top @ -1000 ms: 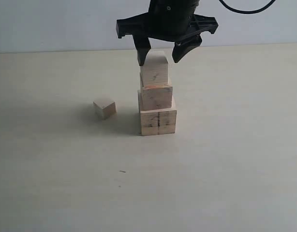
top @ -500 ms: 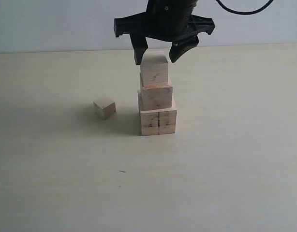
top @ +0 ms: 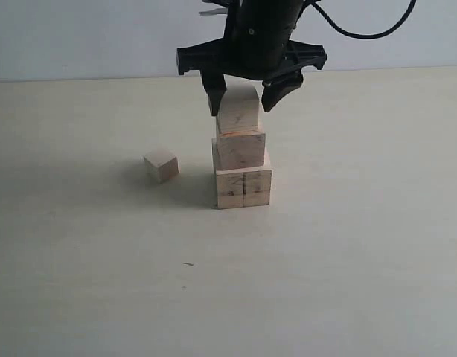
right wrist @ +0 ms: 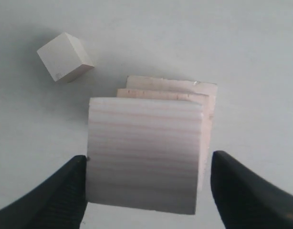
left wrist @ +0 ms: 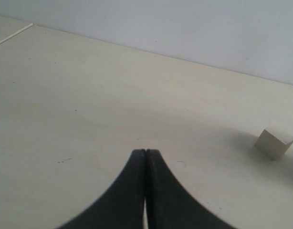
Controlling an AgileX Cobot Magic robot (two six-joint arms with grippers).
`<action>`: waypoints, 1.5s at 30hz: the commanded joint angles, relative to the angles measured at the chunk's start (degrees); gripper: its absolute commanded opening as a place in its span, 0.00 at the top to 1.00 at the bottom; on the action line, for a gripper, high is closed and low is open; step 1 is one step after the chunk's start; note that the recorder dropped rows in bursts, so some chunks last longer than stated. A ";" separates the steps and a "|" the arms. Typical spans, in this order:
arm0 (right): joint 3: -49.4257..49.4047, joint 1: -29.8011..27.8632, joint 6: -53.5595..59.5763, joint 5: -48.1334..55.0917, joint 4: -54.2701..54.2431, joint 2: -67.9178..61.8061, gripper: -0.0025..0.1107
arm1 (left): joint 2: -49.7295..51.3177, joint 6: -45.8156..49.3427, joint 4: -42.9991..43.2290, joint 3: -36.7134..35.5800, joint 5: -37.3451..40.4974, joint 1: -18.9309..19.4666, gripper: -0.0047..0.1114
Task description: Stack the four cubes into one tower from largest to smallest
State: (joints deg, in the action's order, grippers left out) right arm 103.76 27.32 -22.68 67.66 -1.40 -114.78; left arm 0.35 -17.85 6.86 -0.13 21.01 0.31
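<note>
ITEM: tower (top: 242, 169), three of four tiers in place, standing near the middle of the table (top: 362, 260).

STEP IN HAND (judged): lowering the open right gripper around the third tier to close on it and straighten it, then fetching the last.
- Largest cube (top: 243, 187): base, dark vertical seam facing the exterior view; should not be disturbed; any sideways push higher up ends here.
- Second cube (top: 241, 150): rests on the base; in the right wrist view its edge and the base's edge show beyond one side of the tier above, so the column looks stepped to one side rather than centred, though the camera angle may account for part of that.
- Third cube (top: 238, 120): top tier, between the fingers; the lift away should go straight up, with both fingers clear of its faces before any sideways travel; a dragged finger could twist or topple it.
- Smallest cube (top: 161, 165): loose on the table, well apart from the column on its left in the exterior view; to be gripped low and square, then lowered centrally.

JAWS:
- Right gripper (top: 242, 106): jaws wide apart, astride the third cube; one finger lies at or just beside a face, the other shows a clear gap; not clamped; carrying nothing.
- Left gripper (left wrist: 145, 152): jaws pressed together, empty, well above bare table; the smallest cube lies ahead and to one side of it.
</note>
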 commanded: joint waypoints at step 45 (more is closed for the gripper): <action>-0.03 0.00 -5.97 -0.12 1.40 0.79 0.47 | -0.35 0.34 0.11 0.13 -0.46 -0.40 0.96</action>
State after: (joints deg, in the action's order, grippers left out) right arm 103.76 27.32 -28.46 67.71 -0.33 -114.40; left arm 0.35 -17.73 6.86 -0.13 21.01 0.31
